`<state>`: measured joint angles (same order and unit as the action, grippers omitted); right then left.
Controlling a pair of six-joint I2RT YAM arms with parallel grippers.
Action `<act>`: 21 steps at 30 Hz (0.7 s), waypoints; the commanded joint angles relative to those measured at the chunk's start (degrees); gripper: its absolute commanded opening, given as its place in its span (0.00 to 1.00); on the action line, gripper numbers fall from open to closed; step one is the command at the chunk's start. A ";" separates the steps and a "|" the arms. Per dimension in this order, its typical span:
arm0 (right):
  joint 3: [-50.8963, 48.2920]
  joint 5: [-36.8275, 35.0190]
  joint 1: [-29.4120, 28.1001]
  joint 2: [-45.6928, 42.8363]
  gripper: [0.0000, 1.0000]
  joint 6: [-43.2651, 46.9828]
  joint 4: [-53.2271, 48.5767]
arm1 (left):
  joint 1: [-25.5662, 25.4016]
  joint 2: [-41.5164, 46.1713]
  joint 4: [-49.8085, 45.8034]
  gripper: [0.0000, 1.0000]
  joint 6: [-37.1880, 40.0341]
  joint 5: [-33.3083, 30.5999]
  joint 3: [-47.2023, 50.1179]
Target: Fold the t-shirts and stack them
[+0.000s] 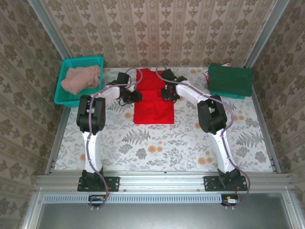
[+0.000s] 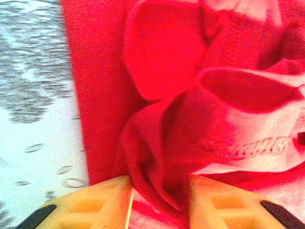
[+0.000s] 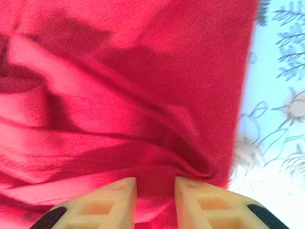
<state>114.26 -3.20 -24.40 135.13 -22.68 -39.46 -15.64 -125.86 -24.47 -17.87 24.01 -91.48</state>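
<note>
The bright red t-shirt [image 1: 153,102] lies lengthwise in the middle of the table, its far half rumpled. My left gripper [image 1: 135,97] is at the shirt's left edge. In the left wrist view the left gripper [image 2: 159,202] has its yellow fingers part open over a bunched fold of red t-shirt [image 2: 157,143]. My right gripper [image 1: 167,93] is at the shirt's right edge. The right wrist view shows the right gripper [image 3: 155,202] part open over the red t-shirt [image 3: 143,95], with creases in the cloth. Dark green folded t-shirts [image 1: 230,80] are stacked at the far right. The dusty pink t-shirt [image 1: 82,78] is heaped in the basket.
The teal mesh basket [image 1: 71,62] stands at the far left corner. The floral tablecloth [image 1: 157,143] covers the table in front of the red shirt. Metal rails and patterned walls enclose the table on three sides.
</note>
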 commanded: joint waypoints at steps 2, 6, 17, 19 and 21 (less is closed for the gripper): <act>3.88 -1.78 1.74 2.09 0.29 0.24 -2.76 | 2.75 -1.36 -3.51 0.37 0.25 -4.05 1.65; 5.59 -0.50 2.49 2.96 0.28 0.19 -2.97 | 2.98 -0.23 -2.95 0.41 -0.08 -2.67 1.71; -5.70 5.66 -0.82 -5.81 0.30 -2.77 8.44 | 1.11 8.68 -3.13 0.44 -0.40 -4.97 3.30; -4.56 5.86 -0.82 -4.57 0.30 -3.22 8.44 | 0.80 9.48 -3.70 0.44 -0.57 -5.37 3.43; -4.34 6.12 -0.82 -3.81 0.30 -3.66 8.44 | 0.45 10.06 -3.11 0.44 -0.71 -5.42 4.38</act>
<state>109.40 1.56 -25.78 132.35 -24.56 -32.53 -14.48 -118.43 -26.63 -17.96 20.16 -88.42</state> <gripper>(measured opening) 0.303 0.440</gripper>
